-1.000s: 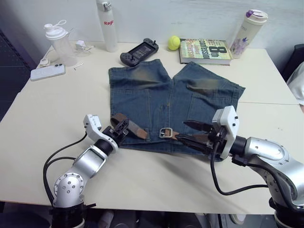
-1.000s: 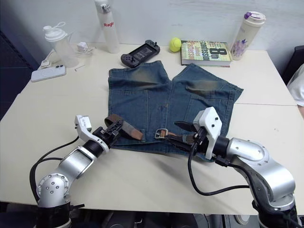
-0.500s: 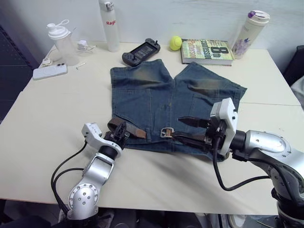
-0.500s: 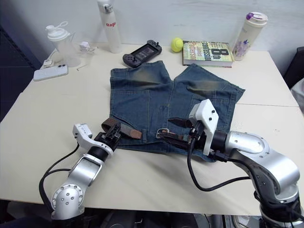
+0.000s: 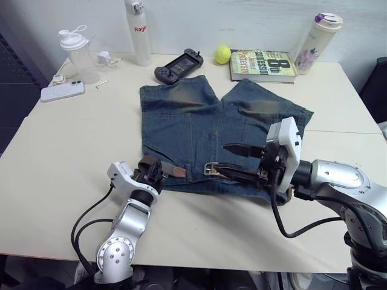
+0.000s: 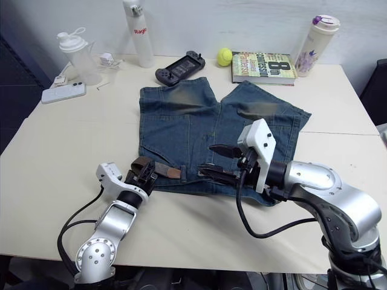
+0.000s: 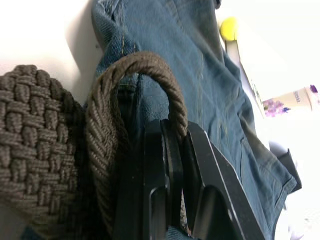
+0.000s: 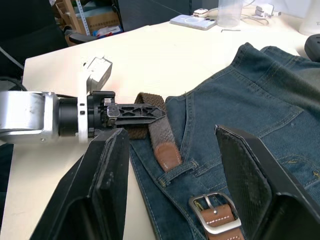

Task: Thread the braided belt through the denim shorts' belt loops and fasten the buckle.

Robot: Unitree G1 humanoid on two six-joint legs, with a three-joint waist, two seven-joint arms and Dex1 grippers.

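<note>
Over the last second the right gripper (image 5: 239,160) had slid left above the waistband of the shorts (image 5: 205,130) until its spread fingers pointed towards the buckle (image 5: 211,168), while the left gripper (image 5: 152,174) had shifted little (the camera itself had moved). That suggested a grab for the buckle end, with fastening not yet done. The right fingers stood wide apart and held nothing, both well above the shorts. The left fingers were pinched on the belt (image 8: 152,131), looped at the near left corner of the shorts on the desk (image 5: 72,145).
</note>
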